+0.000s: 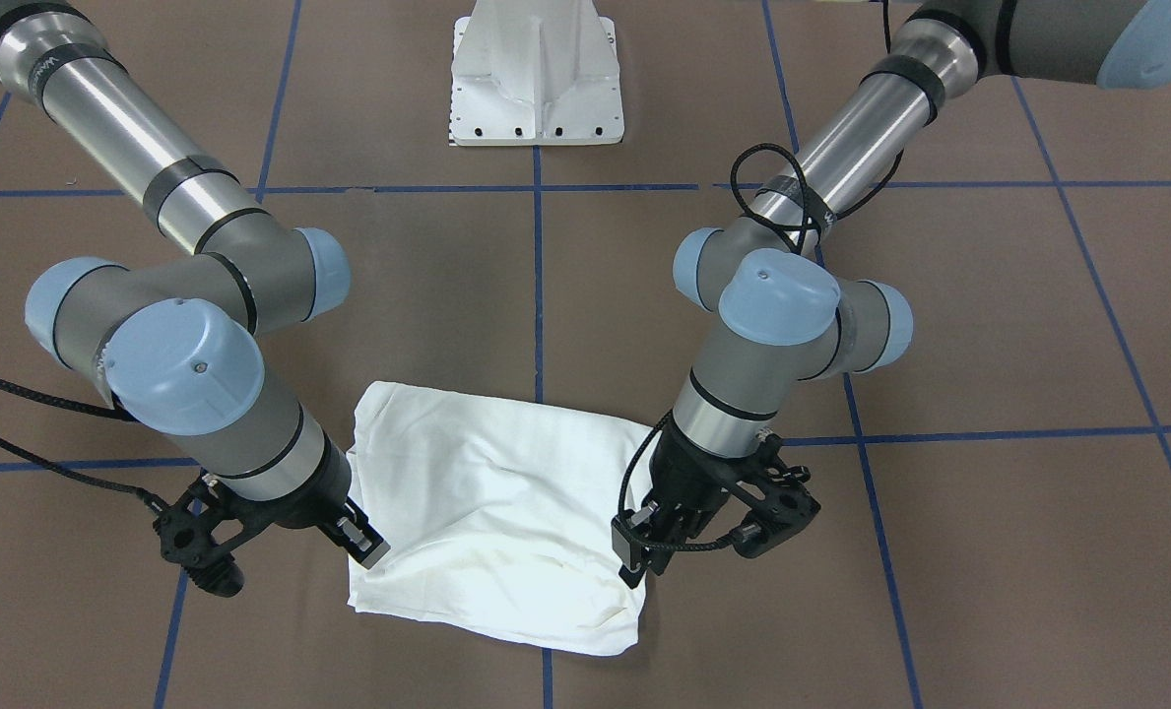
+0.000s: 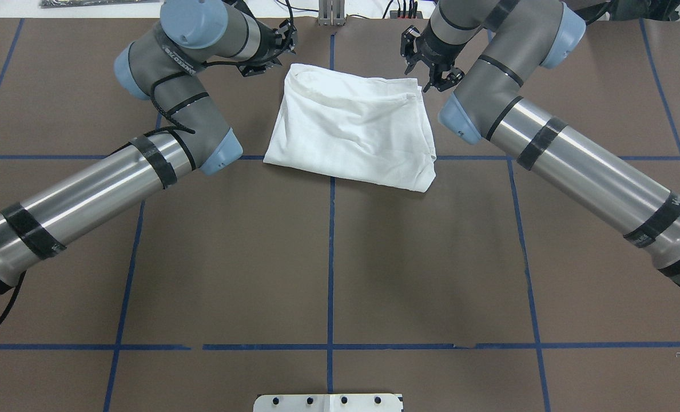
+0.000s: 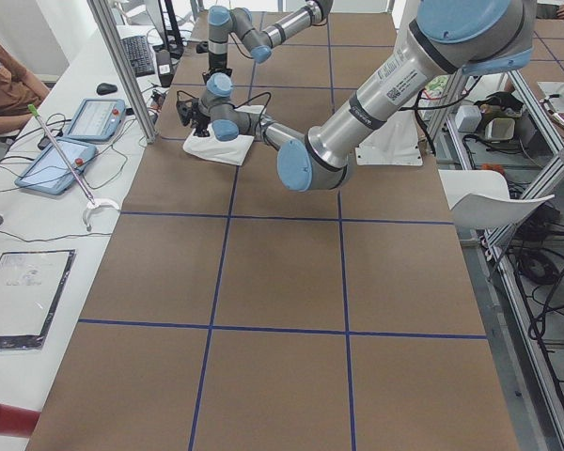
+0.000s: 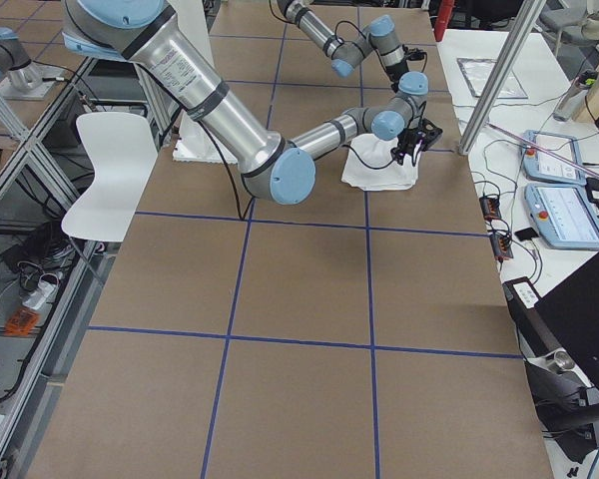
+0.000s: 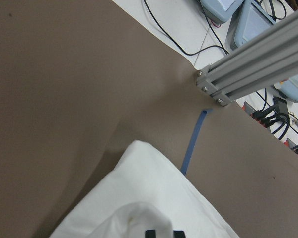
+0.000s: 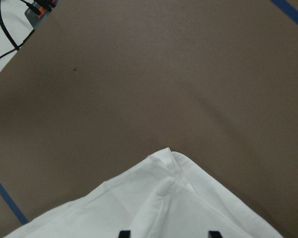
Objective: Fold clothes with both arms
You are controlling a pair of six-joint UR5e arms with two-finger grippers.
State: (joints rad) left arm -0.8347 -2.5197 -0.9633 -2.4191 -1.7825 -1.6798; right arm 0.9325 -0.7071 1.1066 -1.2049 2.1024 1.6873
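Note:
The white shirt (image 1: 496, 512) lies folded into a rough rectangle on the brown table, at the far side from the robot's base (image 2: 351, 131). My left gripper (image 1: 634, 561) sits at one far corner. In the left wrist view its fingertips (image 5: 150, 233) stand close together, with the shirt (image 5: 154, 198) lying free below them. My right gripper (image 1: 363, 547) rests at the other far corner. Its fingertips (image 6: 124, 233) are wide apart, with the shirt corner (image 6: 188, 208) lying flat between them.
The white pedestal base (image 1: 536, 74) stands at the robot's side. An aluminium frame post (image 5: 253, 59) and cables run just beyond the shirt's far edge. A side bench holds tablets (image 3: 56, 160), and a person (image 3: 5, 80) sits there. A white chair (image 4: 105, 170) stands off the table.

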